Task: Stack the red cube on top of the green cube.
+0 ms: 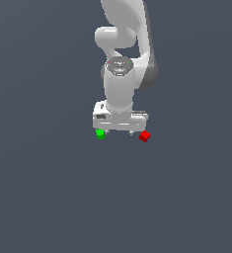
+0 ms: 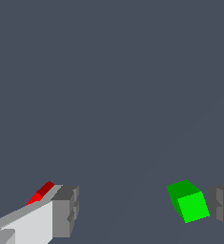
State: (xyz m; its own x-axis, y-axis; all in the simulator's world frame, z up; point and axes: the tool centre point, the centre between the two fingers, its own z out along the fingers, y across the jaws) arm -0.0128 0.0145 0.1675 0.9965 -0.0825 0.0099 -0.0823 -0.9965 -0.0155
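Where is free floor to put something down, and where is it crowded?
Free: the whole grey floor outside both cubes. Crowded: the strip beneath the open gripper, with the green cube at the exterior view's left and the red cube at its right.

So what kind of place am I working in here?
Likely a bare simulated test scene: a flat, featureless grey floor, a red cube, a green cube, and the open gripper. No furniture or walls show.
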